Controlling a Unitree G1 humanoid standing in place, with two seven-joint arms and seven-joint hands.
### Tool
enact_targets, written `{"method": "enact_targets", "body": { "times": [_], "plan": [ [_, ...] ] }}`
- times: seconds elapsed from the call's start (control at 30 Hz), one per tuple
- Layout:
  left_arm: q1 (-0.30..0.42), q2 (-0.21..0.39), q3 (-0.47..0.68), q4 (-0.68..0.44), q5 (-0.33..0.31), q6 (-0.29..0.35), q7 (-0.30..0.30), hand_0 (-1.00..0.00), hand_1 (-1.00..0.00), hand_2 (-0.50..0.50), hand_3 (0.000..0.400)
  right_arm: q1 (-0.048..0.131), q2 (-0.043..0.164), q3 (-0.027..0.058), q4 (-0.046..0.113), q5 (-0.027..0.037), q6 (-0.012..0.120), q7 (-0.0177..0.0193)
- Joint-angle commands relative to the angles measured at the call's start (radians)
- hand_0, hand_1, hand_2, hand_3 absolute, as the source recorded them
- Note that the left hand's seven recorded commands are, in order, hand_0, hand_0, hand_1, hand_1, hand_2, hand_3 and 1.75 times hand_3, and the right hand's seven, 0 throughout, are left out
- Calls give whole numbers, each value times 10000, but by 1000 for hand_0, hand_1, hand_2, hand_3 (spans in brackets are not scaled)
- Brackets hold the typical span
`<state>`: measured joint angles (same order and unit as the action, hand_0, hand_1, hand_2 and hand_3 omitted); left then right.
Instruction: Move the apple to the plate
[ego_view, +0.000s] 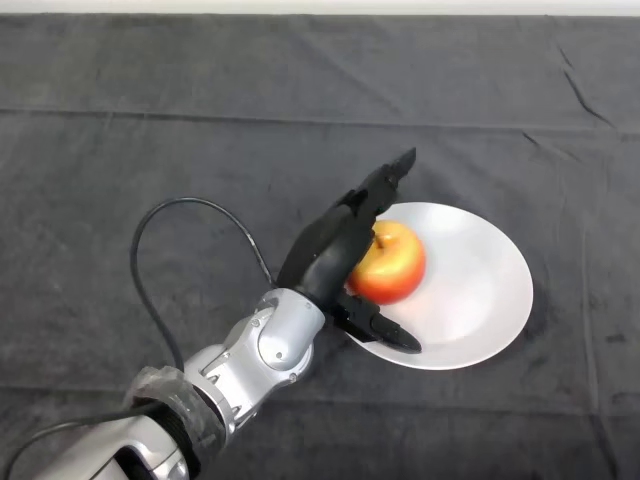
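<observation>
A red and yellow apple (392, 265) rests on the left part of a white plate (480, 290). My left hand (335, 250) is at the apple's left side, over the plate's left rim. Its fingers (385, 185) stretch straight past the apple's far side, and the thumb (385, 330) points out along the near side. The hand is open, and the apple sits in the gap between thumb and fingers. Whether the palm touches the apple I cannot tell.
A dark cloth (150, 150) covers the whole table. The silver-grey forearm (250, 360) comes in from the lower left. The table's far edge (320, 12) runs along the top of the view.
</observation>
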<state>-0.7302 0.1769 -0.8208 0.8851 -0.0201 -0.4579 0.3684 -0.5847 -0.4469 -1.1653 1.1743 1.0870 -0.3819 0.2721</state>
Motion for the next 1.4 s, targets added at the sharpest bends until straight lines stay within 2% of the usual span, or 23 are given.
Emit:
{"method": "enact_targets", "body": {
  "times": [0.03,0.3,0.7,0.87,1.13,1.4],
  "plan": [
    [-626,480,69,79,-185,-340,-69,0,0,0,0,-85,-86,-104,-218,136,-68,79],
    [-149,1316,951,-480,-326,-855,-47,0,0,0,0,-87,-89,-107,-211,138,-70,88],
    [1357,2861,2882,-1269,-822,-2199,236,0,0,0,0,-84,-84,-103,-220,134,-67,87],
    [1869,3397,3877,-1129,-1170,-2826,368,0,0,0,0,-82,-82,-101,-225,132,-66,85],
    [2468,3937,5468,-476,-1645,-3700,759,0,0,0,0,-81,-81,-100,-227,130,-65,84],
    [2992,4727,7044,-6,-2453,-4196,633,0,0,0,0,-83,-84,-103,-220,131,-66,87]
  ]
}}
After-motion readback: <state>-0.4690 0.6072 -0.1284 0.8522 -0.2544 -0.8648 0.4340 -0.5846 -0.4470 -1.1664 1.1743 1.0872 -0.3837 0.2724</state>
